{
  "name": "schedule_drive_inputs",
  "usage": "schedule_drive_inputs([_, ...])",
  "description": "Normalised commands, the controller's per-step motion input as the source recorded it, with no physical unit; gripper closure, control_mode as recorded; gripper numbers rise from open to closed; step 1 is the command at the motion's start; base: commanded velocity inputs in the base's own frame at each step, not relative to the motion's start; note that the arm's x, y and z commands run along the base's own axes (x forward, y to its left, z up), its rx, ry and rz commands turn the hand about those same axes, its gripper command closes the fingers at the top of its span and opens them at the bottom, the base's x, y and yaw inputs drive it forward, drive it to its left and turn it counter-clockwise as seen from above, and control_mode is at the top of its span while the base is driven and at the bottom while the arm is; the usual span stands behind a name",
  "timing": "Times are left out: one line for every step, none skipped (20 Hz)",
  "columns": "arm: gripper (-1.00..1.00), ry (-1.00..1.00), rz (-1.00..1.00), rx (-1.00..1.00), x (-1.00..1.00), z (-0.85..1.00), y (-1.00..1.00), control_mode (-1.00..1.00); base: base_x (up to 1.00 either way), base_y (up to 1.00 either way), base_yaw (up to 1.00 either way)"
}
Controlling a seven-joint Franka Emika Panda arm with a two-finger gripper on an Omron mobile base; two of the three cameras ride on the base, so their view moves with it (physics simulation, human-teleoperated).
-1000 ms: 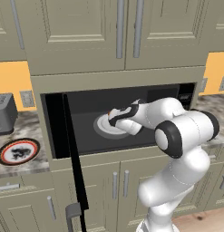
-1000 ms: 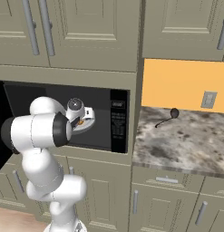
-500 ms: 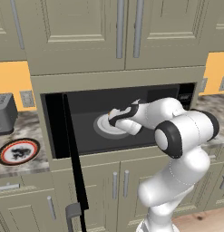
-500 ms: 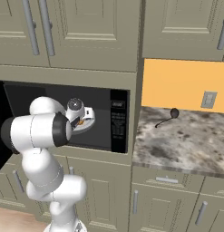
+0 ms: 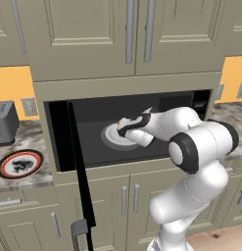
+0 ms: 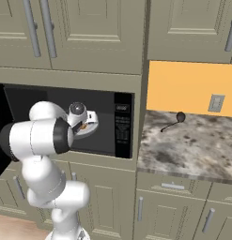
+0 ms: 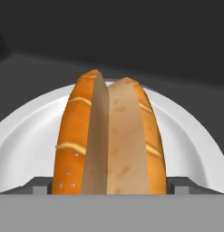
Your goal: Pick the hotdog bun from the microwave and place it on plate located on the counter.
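the bun (image 7: 111,140) lies on a white dish (image 7: 27,136) inside the open microwave (image 5: 93,110), and the hand (image 5: 123,128) is right down over it, one small dark tip (image 7: 41,186) on each side of it at the near end. whether they have closed on it or only sit beside it i cannot tell. it looks light and soft, split along the top, so it would squash under a hard pinch; a gentle squeeze across the middle of its crusty sides seems the safest hold, and it probably won't slip much. the red-rimmed plate (image 5: 19,163) waits on the bench (image 5: 24,181) left of the microwave, near a grey toaster (image 5: 5,122). against the earlier pictures nothing has visibly shifted: arm, bun and dish sit as they did.
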Motion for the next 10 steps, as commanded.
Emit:
schedule_drive_inputs([1.0,-0.08,0.0,0.0,-0.46,0.16,0.0,-1.0,0.0,0.0,0.0])
schedule_drive_inputs([1.0,-0.07,0.0,0.0,-0.51,0.24,-0.02,-1.0,0.0,0.0,0.0])
schedule_drive_inputs([1.0,-0.09,-0.01,0.0,-0.55,0.44,-0.06,-1.0,0.0,0.0,0.0])
schedule_drive_inputs([1.0,-0.04,-0.01,0.0,-0.47,0.48,-0.02,-1.0,0.0,0.0,0.0])
schedule_drive_inputs([1.0,-0.06,-0.03,0.0,-0.59,0.51,-0.18,-1.0,0.0,0.0,0.0])
schedule_drive_inputs([1.0,-0.05,-0.02,0.0,-0.61,0.54,-0.22,-1.0,0.0,0.0,0.0])
schedule_drive_inputs([1.0,-0.02,-0.03,0.0,-0.66,0.62,-0.26,-1.0,0.0,0.0,0.0])
schedule_drive_inputs([1.0,-0.01,-0.02,0.0,-0.54,0.65,-0.21,-1.0,0.0,0.0,0.0])
schedule_drive_inputs([1.0,0.0,-0.01,0.0,-0.53,0.81,-0.31,-1.0,0.0,0.0,0.0])
schedule_drive_inputs([1.0,0.0,0.0,0.0,-0.48,0.81,-0.31,-1.0,0.0,0.0,0.0])
